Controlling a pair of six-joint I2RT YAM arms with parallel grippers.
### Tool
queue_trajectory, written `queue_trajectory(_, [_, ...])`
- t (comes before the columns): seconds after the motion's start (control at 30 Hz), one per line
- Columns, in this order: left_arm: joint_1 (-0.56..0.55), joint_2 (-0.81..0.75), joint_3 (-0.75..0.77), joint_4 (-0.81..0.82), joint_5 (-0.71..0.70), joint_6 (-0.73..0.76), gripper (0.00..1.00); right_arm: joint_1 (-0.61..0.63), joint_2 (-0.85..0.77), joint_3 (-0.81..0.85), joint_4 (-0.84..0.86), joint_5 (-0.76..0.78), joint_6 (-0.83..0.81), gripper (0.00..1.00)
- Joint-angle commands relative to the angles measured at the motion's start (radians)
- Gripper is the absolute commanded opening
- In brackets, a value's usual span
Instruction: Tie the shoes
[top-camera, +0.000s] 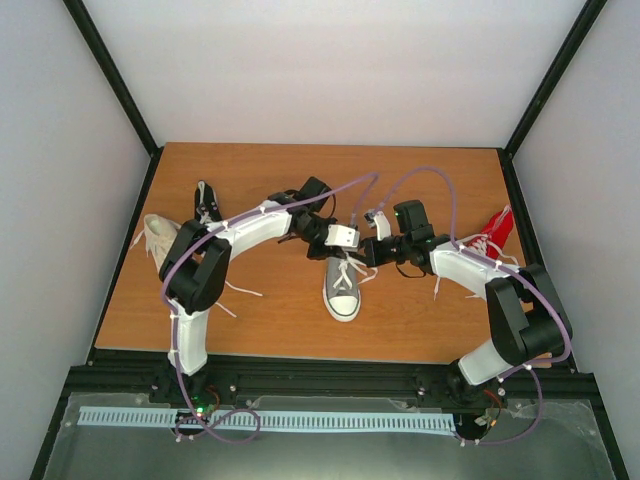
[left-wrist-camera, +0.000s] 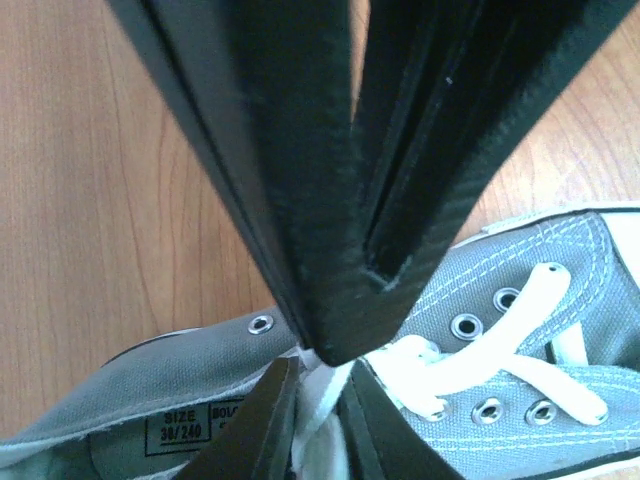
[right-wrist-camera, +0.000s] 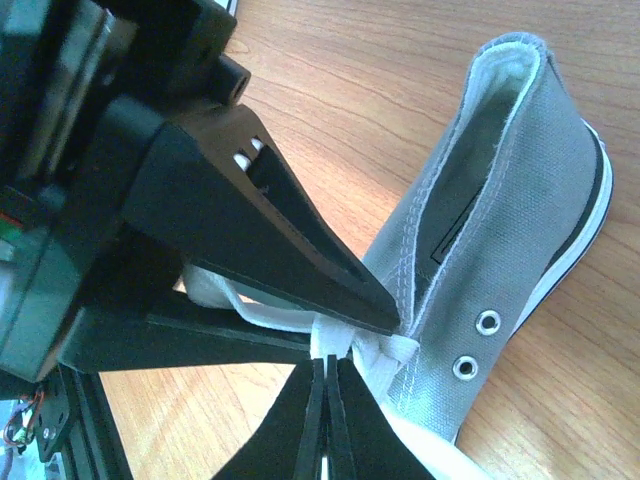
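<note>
My left and right jaws each pinch the white lace (right-wrist-camera: 388, 349) at the grey shoe's (top-camera: 342, 295) collar, mid-knot I judge; next I should draw the ends apart evenly.

The grey shoe (top-camera: 342, 285) has a white toe cap (top-camera: 342, 310), white double stitching and a white sole (right-wrist-camera: 578, 255) edged by a thin black stripe. Its laces (left-wrist-camera: 500, 352) are white, its eyelets (left-wrist-camera: 466, 325) silver, and its inner label (left-wrist-camera: 182, 432) grey (black boxed print). Beside it lie a black shoe (top-camera: 205, 200), a cream shoe (top-camera: 158, 240) and a red shoe (top-camera: 493, 237). The table (top-camera: 270, 320) is orange-brown wood grain. The arms (top-camera: 250, 228) are white with black joints, their cables (top-camera: 440, 175) lilac; the left gripper (left-wrist-camera: 335, 352) and right gripper (right-wrist-camera: 322, 368) are black
</note>
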Motion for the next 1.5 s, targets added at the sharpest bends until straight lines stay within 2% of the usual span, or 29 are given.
queue_trajectory(0.0, [0.012, 0.005, 0.064, -0.018, 0.055, -0.039, 0.13, -0.002, -0.006, 0.017, -0.016, 0.001, -0.027, 0.03])
queue_trajectory(0.13, [0.017, 0.015, 0.080, -0.021, 0.051, -0.069, 0.12, -0.001, -0.007, 0.023, -0.025, -0.008, -0.039, 0.03])
queue_trajectory(0.23, [0.018, 0.019, 0.075, -0.014, 0.034, -0.081, 0.07, -0.002, -0.008, 0.032, -0.034, -0.030, -0.049, 0.03])
queue_trajectory(0.27, [0.018, 0.020, 0.071, -0.013, 0.027, -0.081, 0.05, -0.002, -0.009, 0.034, -0.037, -0.032, -0.052, 0.05])
queue_trajectory(0.37, [0.018, 0.020, 0.054, 0.000, 0.002, -0.076, 0.01, -0.010, -0.023, 0.033, -0.024, -0.027, -0.041, 0.25])
queue_trajectory(0.43, [0.018, 0.017, 0.040, 0.009, -0.007, -0.072, 0.01, -0.031, -0.037, 0.025, -0.002, -0.038, -0.028, 0.34])
queue_trajectory(0.6, [0.018, 0.013, 0.033, 0.005, -0.010, -0.063, 0.01, -0.075, -0.027, 0.027, 0.029, -0.047, -0.008, 0.40])
queue_trajectory(0.67, [0.018, 0.014, 0.033, 0.006, -0.017, -0.065, 0.03, -0.084, 0.001, 0.034, 0.038, -0.043, 0.005, 0.38])
queue_trajectory(0.83, [0.018, 0.020, 0.036, 0.003, -0.021, -0.070, 0.06, -0.087, 0.098, 0.068, 0.035, -0.049, -0.002, 0.17])
queue_trajectory(0.9, [0.018, 0.021, 0.037, 0.000, -0.018, -0.070, 0.08, -0.085, 0.126, 0.075, 0.038, -0.087, -0.015, 0.13])
queue_trajectory(1.2, [0.018, 0.029, 0.043, 0.002, -0.005, -0.069, 0.09, -0.081, 0.180, 0.083, 0.046, -0.244, -0.051, 0.10])
queue_trajectory(1.47, [0.018, 0.035, 0.048, 0.000, -0.002, -0.073, 0.09, -0.065, 0.196, 0.068, 0.095, -0.245, -0.026, 0.10])
